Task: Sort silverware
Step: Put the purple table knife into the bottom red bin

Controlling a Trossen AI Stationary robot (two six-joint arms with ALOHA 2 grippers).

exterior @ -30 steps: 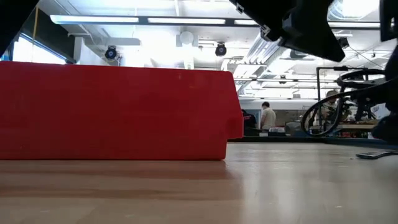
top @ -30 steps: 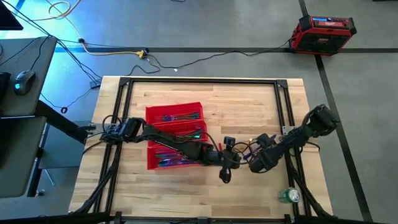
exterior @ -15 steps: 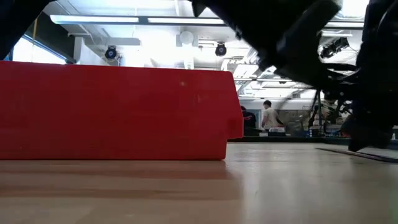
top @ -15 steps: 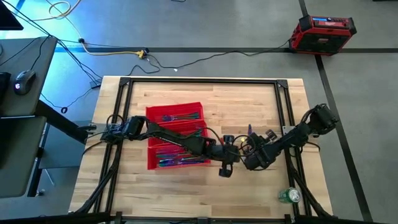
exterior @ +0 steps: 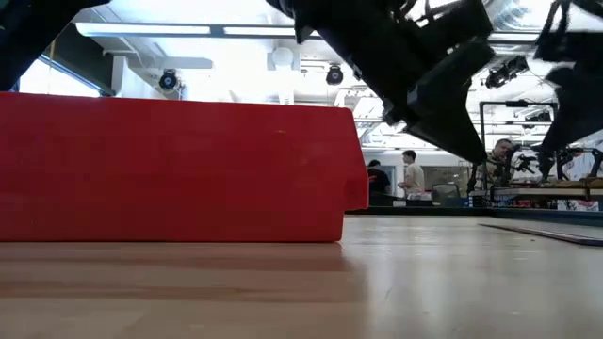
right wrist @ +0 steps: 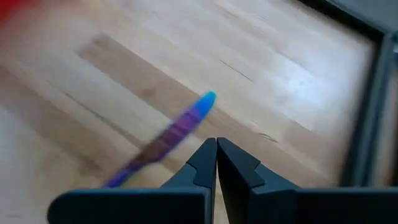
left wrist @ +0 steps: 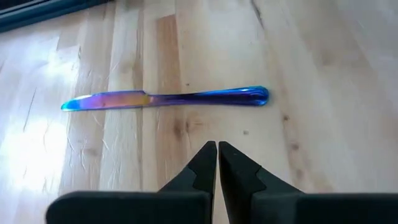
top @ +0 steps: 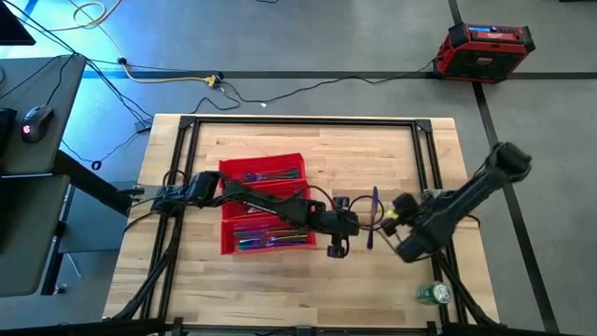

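Note:
One piece of silverware, a blue-purple knife (top: 372, 217), lies flat on the wooden table to the right of the red tray (top: 223, 233). It also shows in the left wrist view (left wrist: 165, 98) and the right wrist view (right wrist: 168, 137). More silverware (top: 268, 241) lies in the tray's compartments. My left gripper (top: 358, 223) reaches across the tray, shut, and its tips (left wrist: 217, 148) stand just short of the knife's middle. My right gripper (top: 386, 217) is shut too, raised over the table on the knife's right side (right wrist: 216, 144). Neither touches the knife.
A green can (top: 432, 294) stands near the table's front right corner. Black frame rails (top: 431, 177) run along the table's edges. In the low view the tray's red wall (exterior: 179, 174) fills the left side, with bare wood to its right.
My right gripper has risen and turned. The knife it stood over now shows in full on the table. My left gripper has moved toward the far edge and down, closer to the knife.

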